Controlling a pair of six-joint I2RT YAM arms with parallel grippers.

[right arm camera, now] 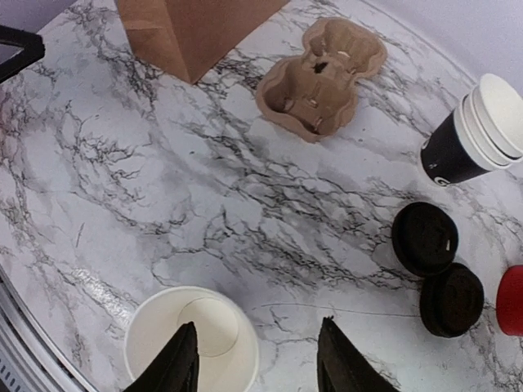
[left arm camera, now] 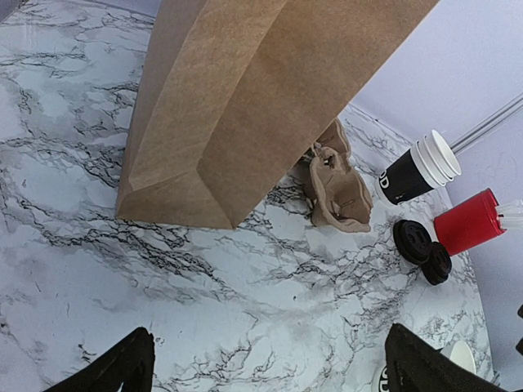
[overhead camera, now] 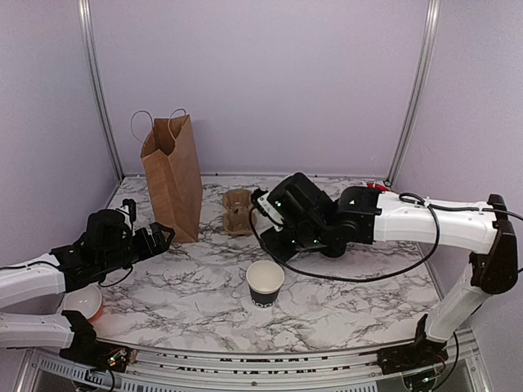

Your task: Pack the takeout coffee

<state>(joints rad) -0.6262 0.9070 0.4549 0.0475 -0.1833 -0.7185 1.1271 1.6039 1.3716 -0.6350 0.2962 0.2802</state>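
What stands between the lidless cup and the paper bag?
Nothing visible. Seen from above, only bare marble table lies between the lidless cup and the paper bag. The cardboard cup carrier sits right of the bag, off that line.

Letters are printed on the black cups.

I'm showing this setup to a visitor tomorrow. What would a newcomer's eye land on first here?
Probably the tall brown paper bag standing upright at the back left of the table, with a cardboard cup carrier just beside it. Next comes the lone black cup, lidless and white inside, at the front centre, with the right gripper open close above it.
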